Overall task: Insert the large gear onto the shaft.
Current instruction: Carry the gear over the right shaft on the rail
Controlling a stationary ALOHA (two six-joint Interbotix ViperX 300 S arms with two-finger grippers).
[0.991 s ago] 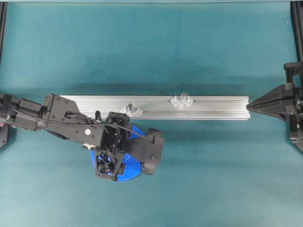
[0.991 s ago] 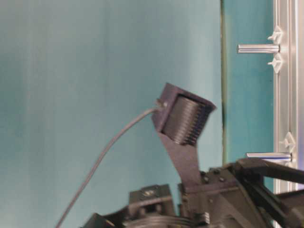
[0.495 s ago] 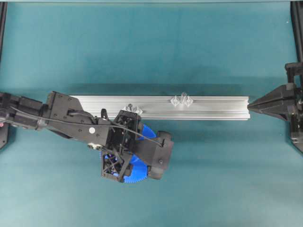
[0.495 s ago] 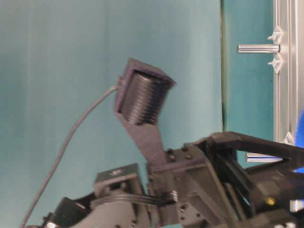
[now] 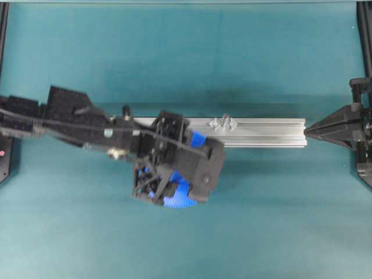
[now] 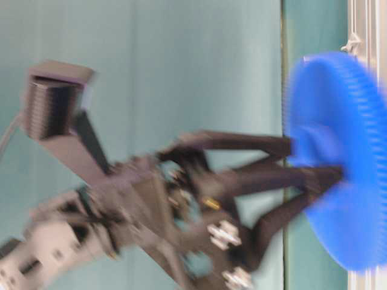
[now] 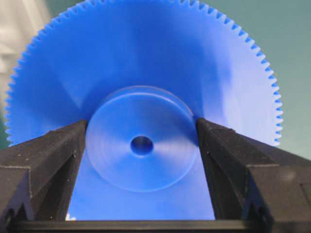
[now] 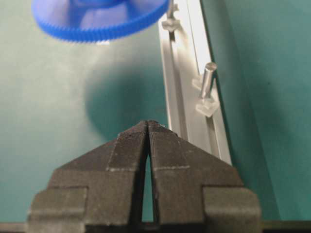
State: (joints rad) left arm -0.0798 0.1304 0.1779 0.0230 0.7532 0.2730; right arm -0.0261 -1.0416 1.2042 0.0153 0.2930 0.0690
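The left pincer (image 7: 142,160) grips the blue gear (image 7: 142,97) by its raised hub, one finger (image 7: 48,165) on each side, the centre hole showing between them. The gear hangs in the air above the near edge of the metal rail (image 5: 261,132), over its left part. One peg (image 8: 208,80) stands further along the rail, uncovered. The right pincer (image 8: 147,127) is closed on nothing, just off the rail's right end, above the table (image 5: 261,221).

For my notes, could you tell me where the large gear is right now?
The large gear is held by its hub in the left gripper, left of centre overhead, over the aluminium rail's near edge.
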